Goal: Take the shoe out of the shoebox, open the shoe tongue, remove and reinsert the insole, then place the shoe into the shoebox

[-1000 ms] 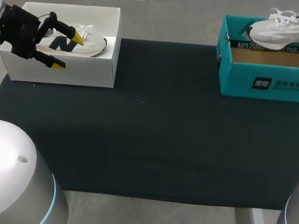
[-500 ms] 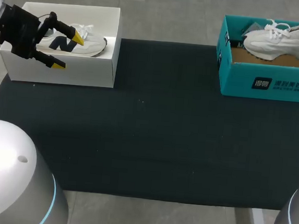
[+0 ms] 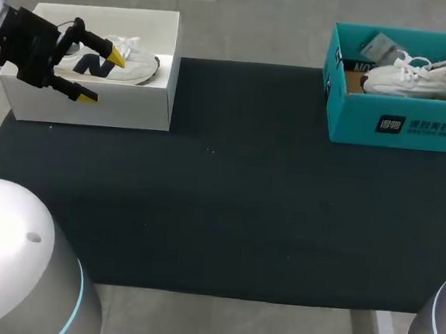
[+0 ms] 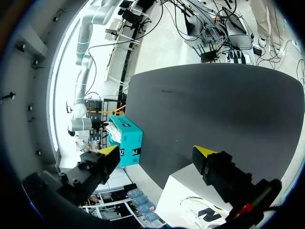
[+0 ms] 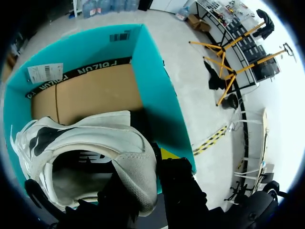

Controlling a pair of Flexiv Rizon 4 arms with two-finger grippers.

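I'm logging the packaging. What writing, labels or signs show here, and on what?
Teal shoebox, front wall: white logo and characters, too small to read.
Black band inside it: white letters, seen reversed, not surely readable.
White label by the band: barcode, print too small.
Shoe in the white shoebox: one large dark letter logo on its side.
Nothing else legible.

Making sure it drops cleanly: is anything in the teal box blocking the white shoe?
Nothing visible does. In the teal shoebox, the floor beside the white shoe shows bare cardboard; a paper tag sits in a far corner.
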